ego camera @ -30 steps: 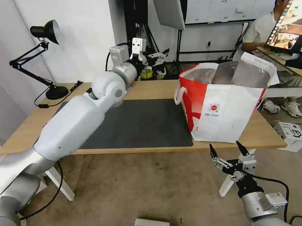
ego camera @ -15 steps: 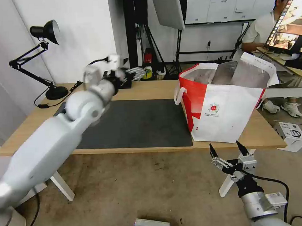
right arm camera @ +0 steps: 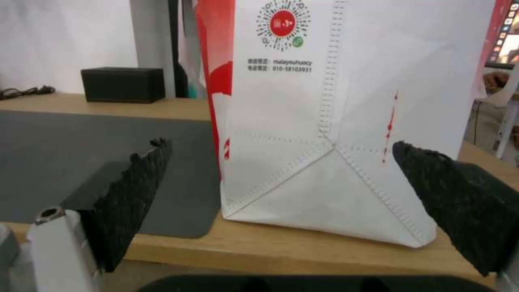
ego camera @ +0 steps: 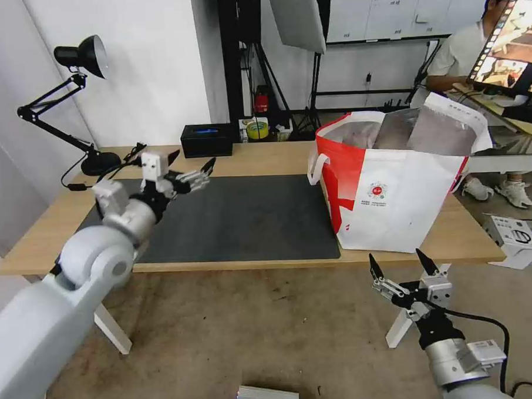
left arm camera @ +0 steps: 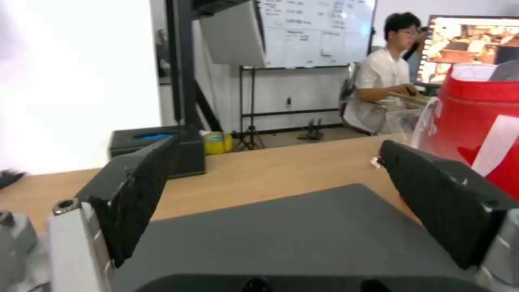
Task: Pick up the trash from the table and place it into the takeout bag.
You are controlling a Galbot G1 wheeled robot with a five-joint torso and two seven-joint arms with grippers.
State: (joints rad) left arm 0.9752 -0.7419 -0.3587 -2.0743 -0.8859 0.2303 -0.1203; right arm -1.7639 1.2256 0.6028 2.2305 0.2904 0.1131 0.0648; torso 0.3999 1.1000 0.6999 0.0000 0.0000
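Observation:
The takeout bag (ego camera: 394, 182) stands open on the right end of the table (ego camera: 264, 155), white and red with a foil lining. The trash is out of view; the dark mat (ego camera: 243, 218) lies bare. My left gripper (ego camera: 191, 165) hovers open over the mat's far left part, pointing toward the table's far edge. In the left wrist view that gripper (left arm camera: 275, 148) holds nothing, with the bag (left arm camera: 476, 121) off to one side. My right gripper (ego camera: 398, 261) waits open just short of the table's front edge, in front of the bag (right arm camera: 335, 101), also with nothing in it (right arm camera: 281, 145).
A black tissue box (ego camera: 206, 140) sits at the table's far edge, and a yellow tape roll is behind the table. A black desk lamp (ego camera: 78, 60) stands at the far left corner. A white box (ego camera: 514, 238) lies on the floor to the right.
My left arm has swung back from the table's far edge, leftward and toward me, and now hovers lower over the mat's left part. The right arm and the bag have not moved.

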